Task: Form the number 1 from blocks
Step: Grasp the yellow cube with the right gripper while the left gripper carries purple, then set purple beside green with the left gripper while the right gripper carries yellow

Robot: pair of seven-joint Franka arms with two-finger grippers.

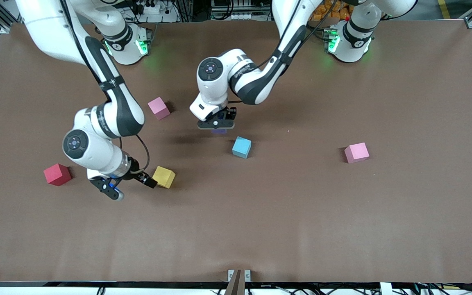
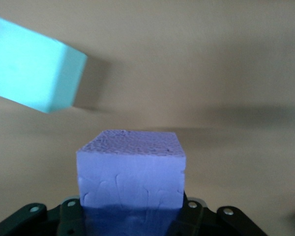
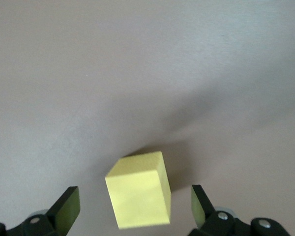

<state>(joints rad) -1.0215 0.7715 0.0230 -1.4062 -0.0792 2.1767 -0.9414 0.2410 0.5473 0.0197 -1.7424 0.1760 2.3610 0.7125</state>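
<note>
Brown matte table [image 1: 301, 213] fills the front view, w/ both arm bases along the top edge. Left pincer [image 1: 216, 123] hangs just above centre of frame, clamped on the purple block [image 2: 131, 169]; in the left wrist view that cube sits square between the jaws, lifted off the table, so it looks mid-carry rather than parked. Light blue block [image 1: 241, 147] lies on the table just below and a bit to the frame-right of it, apart from the purple one; probably the anchor for the 1, w/ purple meant to go down beside it. Right pincer [image 1: 131, 186] is low at lower left of the frame, jaws wide, w/ the yellow block [image 1: 164, 176] just beside its tip; the right wrist view shows the yellow cube between the 2 spread fingers [image 3: 64, 209], touching neither, slightly turned vs the jaw line, so this reads as lining up for a grab, not a hold. Red cube [image 1: 57, 174] sits at frame left near that arm; 1 pink cube [image 1: 158, 107] lies upper centre-left, another pink cube [image 1: 357, 152] at centre right, all well apart and none part of the figure. Orange and green blocks aren't visible in any view. Judging by the scatter, the 1 is barely begun.
</note>
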